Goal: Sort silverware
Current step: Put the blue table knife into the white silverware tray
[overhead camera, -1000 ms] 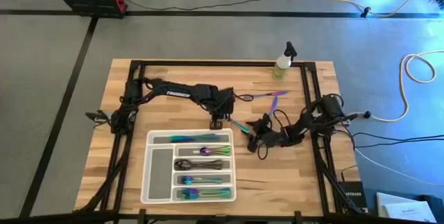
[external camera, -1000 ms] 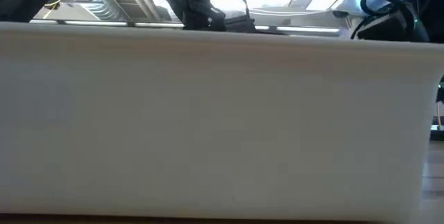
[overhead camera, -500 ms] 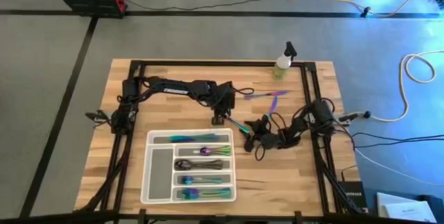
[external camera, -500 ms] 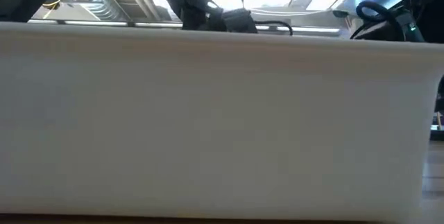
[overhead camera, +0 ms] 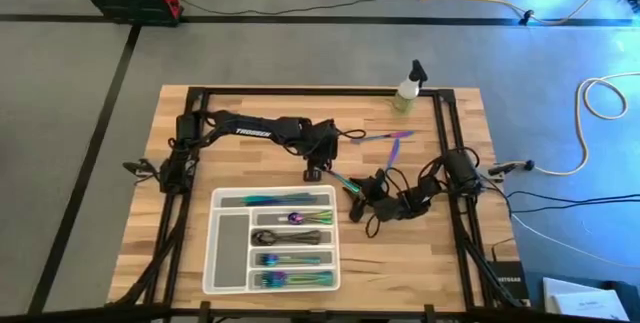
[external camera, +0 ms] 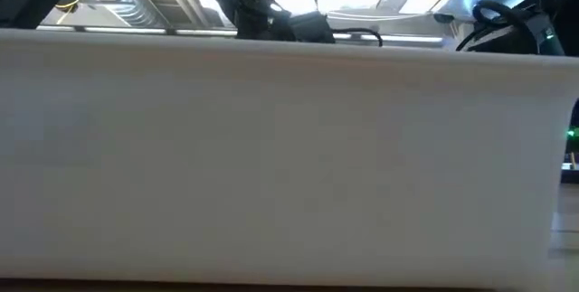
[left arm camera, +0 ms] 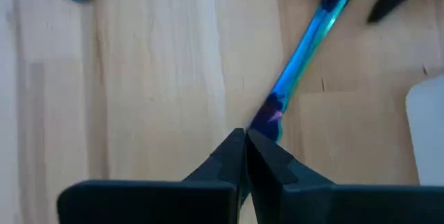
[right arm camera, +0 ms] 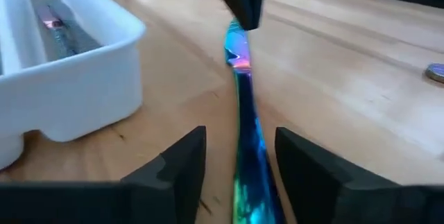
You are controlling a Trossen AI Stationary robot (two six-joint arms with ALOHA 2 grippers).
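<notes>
Near the centre of the high view, just right of the tray's upper right corner, you have one iridescent piece of silverware (overhead camera: pixel 345 182) lying diagonally on the tabletop (overhead camera: pixel 420 253) between your two grippers. Your left gripper (overhead camera: pixel 314 173) sits at the piece's upper-left end; the left wrist view shows its fingers (left arm camera: pixel 225 156) pressed together, tips meeting right at the near end of the blue-purple piece (left arm camera: pixel 298 64), though you cannot tell whether they pinch the metal or only touch it. Your right gripper (overhead camera: pixel 362 195) is at the other end, lower right, with its fingers (right arm camera: pixel 173 165) spread apart and the teal-blue handle (right arm camera: pixel 244 130) running between them along the wood without either finger clearly touching it.

Look at the white tray (overhead camera: pixel 226 275) in the lower middle of the high view: sorted silverware (overhead camera: pixel 292 218) already lies in its five horizontal compartments, iridescent in most and darker in the third from the top, while the long compartment at the tray's left holds nothing you can make out. Two more purple pieces (overhead camera: pixel 385 138) lie loose toward the upper middle of the tabletop, below the spray bottle (overhead camera: pixel 408 90). Your low view is filled by the tray's white wall (external camera: pixel 289 156).
</notes>
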